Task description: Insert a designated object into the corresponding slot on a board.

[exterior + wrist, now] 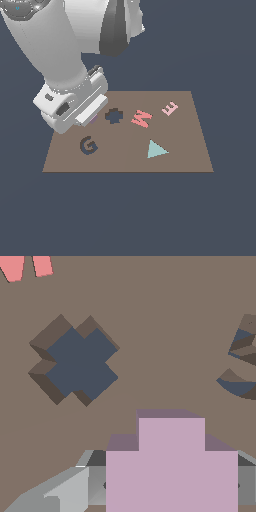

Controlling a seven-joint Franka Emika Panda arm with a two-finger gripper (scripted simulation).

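Lilac cross block (171, 466): it is sitting between the gripper's fingers in the wrist view, its pale flat face filling the near part of that picture, one stepped arm pointing toward the board. In the exterior view only a sliver of purple (93, 119) is showing under the hand.
Gripper (90, 118): its fingers are closing on the lilac cross block from both sides; grey finger (65, 491) surfaces are showing on either flank of the piece in the wrist view. The hand is hanging over the board's far corner on the exterior view's left.
Slot (114, 116): this dark cross-shaped cutout is lying open in the board, just beside the gripper toward the exterior view's right. In the wrist view the slot (75, 362) is sitting apart from the block, turned at an angle to it, with bare board between them.
Board (180, 155): the flat brown rectangle is lying on a dark blue-grey surface.
Dark G (88, 146): it is lying nearer the camera than the gripper, on the exterior view's left.
Red W (141, 118): it is lying just past the slot toward the exterior view's right.
Pink E (170, 108): it is lying beyond the W, near the far edge.
Teal triangle (156, 149): it is lying nearer the camera than the W.
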